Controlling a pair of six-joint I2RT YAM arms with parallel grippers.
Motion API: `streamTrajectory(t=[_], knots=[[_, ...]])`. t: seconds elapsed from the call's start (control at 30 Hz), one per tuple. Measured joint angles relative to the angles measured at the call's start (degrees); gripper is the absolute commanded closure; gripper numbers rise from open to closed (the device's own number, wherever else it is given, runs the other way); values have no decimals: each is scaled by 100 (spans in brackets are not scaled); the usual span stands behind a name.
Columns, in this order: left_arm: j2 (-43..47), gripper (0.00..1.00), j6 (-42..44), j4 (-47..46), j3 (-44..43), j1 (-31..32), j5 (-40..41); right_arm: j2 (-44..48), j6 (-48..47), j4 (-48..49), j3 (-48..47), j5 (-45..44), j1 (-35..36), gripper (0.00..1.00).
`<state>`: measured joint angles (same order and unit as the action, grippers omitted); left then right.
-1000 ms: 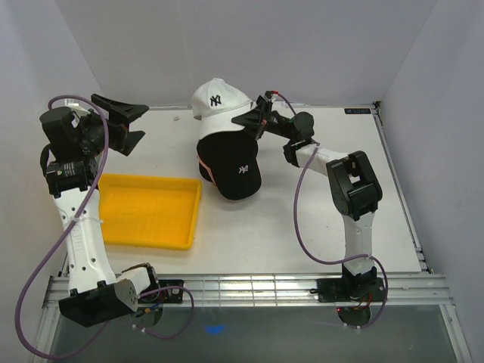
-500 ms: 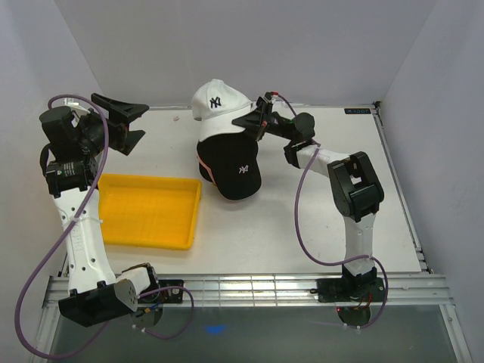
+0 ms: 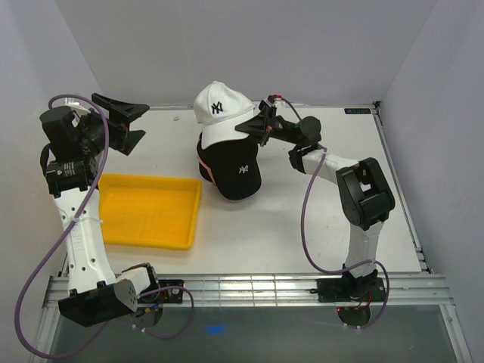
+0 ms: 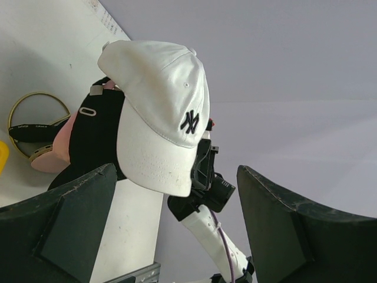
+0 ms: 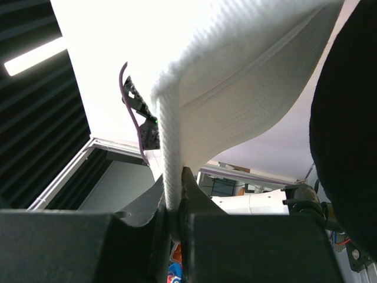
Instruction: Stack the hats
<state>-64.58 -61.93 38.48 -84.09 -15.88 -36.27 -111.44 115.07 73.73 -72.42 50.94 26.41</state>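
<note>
Bright, even light, soft shadows; overexposed white cap in right wrist view.

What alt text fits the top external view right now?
Right gripper pinches the brim of a white NY cap, holding it over a black NY cap near the back of the table. Left gripper is open at back left, behind an empty yellow tray.

From above, the pink cap shows only as a thin edge under the black cap, whose far side the white cap covers; at the right wrist the white cap runs off the top edge and the black cap is a dark blur cut by the right edge; at the left wrist the pink cap hides part of the stand.
</note>
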Motion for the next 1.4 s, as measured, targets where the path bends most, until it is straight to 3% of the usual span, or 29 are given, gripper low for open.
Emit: streamTrajectory(t=[0.57,0.83,1.2,1.4], knots=[[0,7,2,0,-2,33,-2,260,0,-26,68,28,46,92],[0,7,2,0,-2,44,-7,887,-4,15,1113,70,68,92],[81,7,0,-2,-2,81,-22,984,-17,85,1906,20,72,92],[107,7,2,2,4,101,-20,984,-15,136,1919,2,72,83]])
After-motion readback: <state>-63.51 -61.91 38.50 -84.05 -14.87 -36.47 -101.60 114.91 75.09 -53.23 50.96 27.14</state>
